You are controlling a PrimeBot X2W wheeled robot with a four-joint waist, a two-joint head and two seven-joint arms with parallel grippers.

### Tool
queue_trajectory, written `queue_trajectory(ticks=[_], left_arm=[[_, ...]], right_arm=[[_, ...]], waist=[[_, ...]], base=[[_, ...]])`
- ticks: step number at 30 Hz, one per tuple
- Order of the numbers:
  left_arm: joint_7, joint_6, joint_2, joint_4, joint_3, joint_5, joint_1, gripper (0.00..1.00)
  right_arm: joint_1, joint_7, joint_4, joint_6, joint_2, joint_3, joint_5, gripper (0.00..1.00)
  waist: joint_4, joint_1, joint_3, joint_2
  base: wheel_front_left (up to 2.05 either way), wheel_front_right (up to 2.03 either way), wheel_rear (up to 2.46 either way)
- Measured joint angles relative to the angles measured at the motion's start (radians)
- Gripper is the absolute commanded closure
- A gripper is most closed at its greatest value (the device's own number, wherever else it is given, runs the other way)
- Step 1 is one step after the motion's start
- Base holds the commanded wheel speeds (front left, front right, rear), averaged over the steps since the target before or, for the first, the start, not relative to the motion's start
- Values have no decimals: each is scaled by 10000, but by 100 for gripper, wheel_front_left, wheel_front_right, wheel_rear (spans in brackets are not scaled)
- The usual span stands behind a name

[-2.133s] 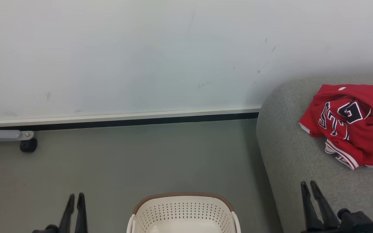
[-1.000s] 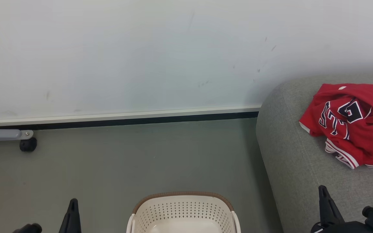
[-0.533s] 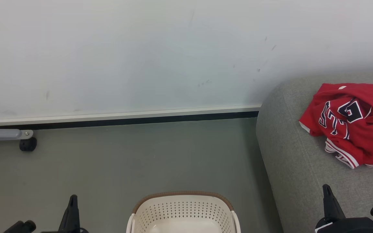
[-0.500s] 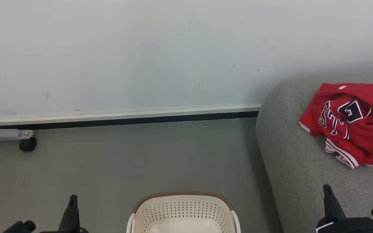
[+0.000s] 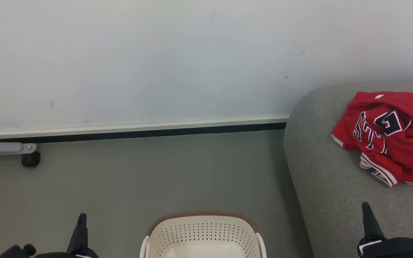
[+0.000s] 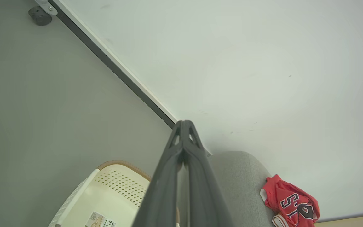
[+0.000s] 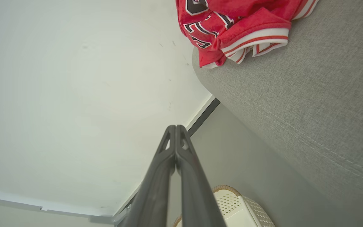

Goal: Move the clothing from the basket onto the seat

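The red clothing (image 5: 389, 136) with white trim and black-and-white lettering lies crumpled on the grey seat (image 5: 328, 179) at the right; it also shows as clothing (image 6: 290, 201) and clothing (image 7: 232, 28) in the wrist views. The cream basket (image 5: 201, 234) with its brown rim stands on the floor at bottom centre, and what I see of its inside holds no cloth. My left gripper (image 5: 81, 224) is shut, low at the left of the basket, holding nothing. My right gripper (image 5: 368, 215) is shut over the seat's front part, well short of the clothing, with nothing in it.
A white wall with a dark baseboard (image 5: 138, 132) runs behind the grey floor (image 5: 138, 179). A grey frame leg on a black caster (image 5: 31, 159) stands at the far left by the wall. A label (image 6: 101, 220) lies on the basket's bottom.
Both grippers have sunk a little toward the bottom edge and turned edge-on, and have closed. The clothing, basket and seat have not moved.
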Motion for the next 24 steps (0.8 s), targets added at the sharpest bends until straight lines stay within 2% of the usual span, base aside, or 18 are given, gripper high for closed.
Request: queue_trajectory(ticks=[24], left_arm=[[815, -598, -290, 343, 543, -2838, -494, 100]], right_arm=[[-404, 786, 360, 589, 332, -903, 2993, 100]], waist=[[-6, 0, 30, 0]], base=[[0, 0, 0]])
